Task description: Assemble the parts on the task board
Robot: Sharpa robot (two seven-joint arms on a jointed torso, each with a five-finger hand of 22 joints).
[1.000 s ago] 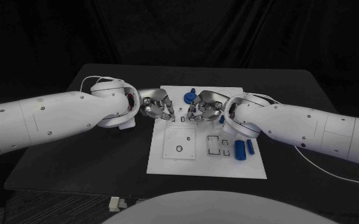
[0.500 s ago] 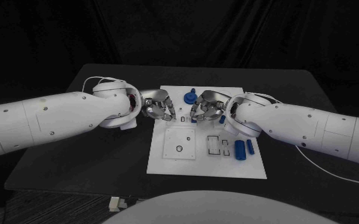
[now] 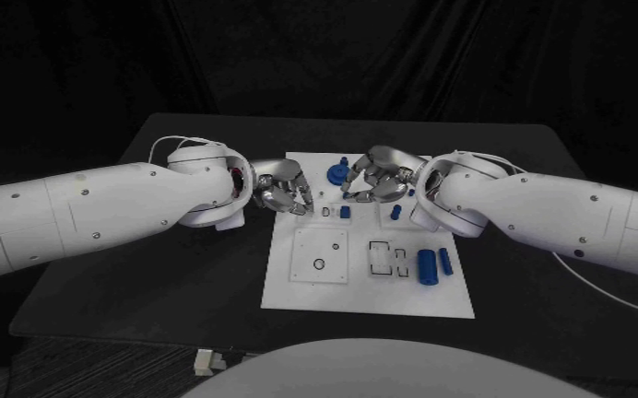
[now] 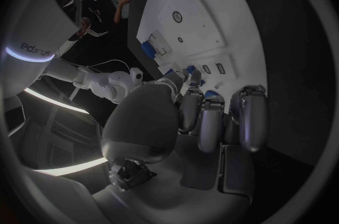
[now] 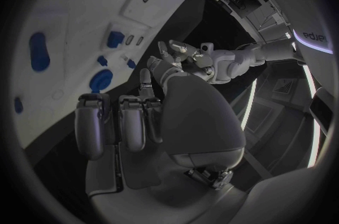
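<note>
Overhead, the white task board [image 3: 366,301] lies mid-table with both hands over its far end. The left hand [image 3: 282,193] hovers at the board's left edge, fingers loosely curled, grasping nothing. The right hand [image 3: 375,180] sits above a round blue part [image 3: 337,173] and a small blue block [image 3: 345,211]; whether it grips anything, I cannot tell. Two blue cylinders [image 3: 428,265] lie near the board's right edge.

From the left wrist, the left hand's fingers [image 4: 212,119] curl over the board [image 4: 233,9], empty.

From the right wrist, the right hand's fingers [image 5: 120,119] hang apart beside the round blue part [image 5: 101,80].
</note>
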